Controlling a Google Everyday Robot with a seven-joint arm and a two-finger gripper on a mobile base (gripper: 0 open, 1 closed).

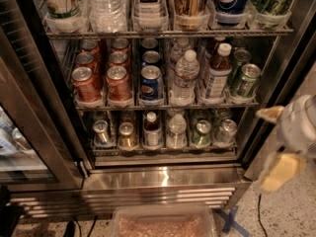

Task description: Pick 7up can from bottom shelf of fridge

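Observation:
The fridge (163,179) stands open in front of me, with a glass door (29,132) to the left. On the bottom shelf (163,150) a green 7up can (201,133) stands at the front of the second lane from the right. It sits between a water bottle (176,130) and a silver can (226,130). My gripper (274,143) hangs to the right of the fridge opening, outside it, at about the height of the bottom shelf. Its pale yellow fingers (279,171) are apart and hold nothing.
The bottom shelf also holds a silver can (101,131), a gold can (126,135) and a dark bottle (152,129). The middle shelf has red cans (86,83), blue Pepsi cans (150,82), bottles and green cans (245,79). A clear plastic bin (163,223) sits on the floor below.

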